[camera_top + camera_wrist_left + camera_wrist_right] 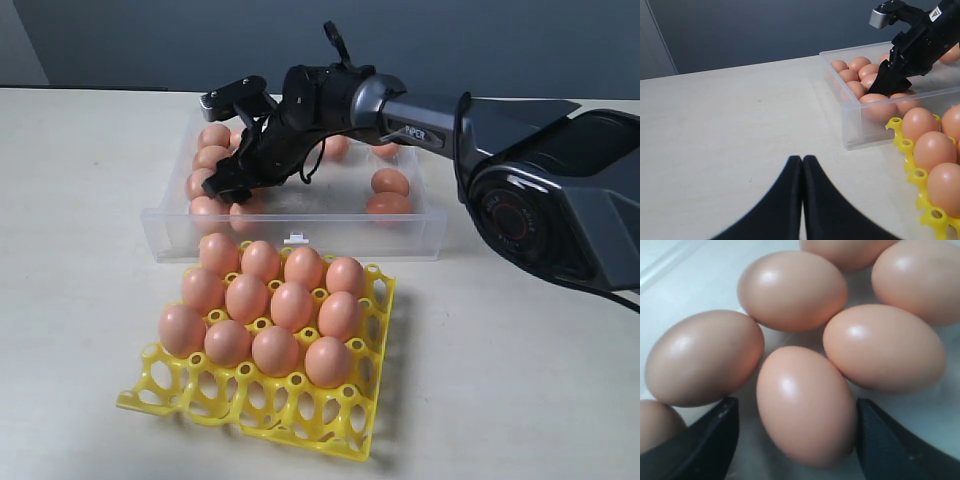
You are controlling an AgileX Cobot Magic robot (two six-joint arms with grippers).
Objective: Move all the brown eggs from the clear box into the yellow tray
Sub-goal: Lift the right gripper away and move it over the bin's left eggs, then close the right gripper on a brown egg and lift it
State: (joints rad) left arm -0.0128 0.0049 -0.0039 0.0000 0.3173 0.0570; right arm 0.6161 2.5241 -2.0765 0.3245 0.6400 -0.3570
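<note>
The pale table (80, 300) carries everything, and the clear box (300, 236) serves as the marker for the rest. The dark right arm (520, 190) reaches in over one short end of the box and across its interior to the opposite end. The box lies with a long wall, bearing a small white tab (295, 239), turned toward the yellow tray (300, 420), which sits just beside that wall. The right pincer (228, 188) hangs low inside the box at the end far from the arm's base, above a cluster of brown eggs (208, 158). In the right wrist view this pincer (797, 415) is spread wide, its two dark fingers (705, 440) standing on either side of one egg (805, 405) that lies on the box floor among its neighbours; a gap shows between that finger and the shell, and nothing is gripped. The left pincer (802, 165) is closed, its fingers pressed flat together over bare table, well apart from the box and out beyond the short end where the cluster lies. Twelve eggs (291, 305) sit in the three tray rows nearest the box, one to a cup. Two more eggs (389, 182) lie together in the box near the end by the arm's base, and a few (336, 147) rest along its far long wall.
</note>
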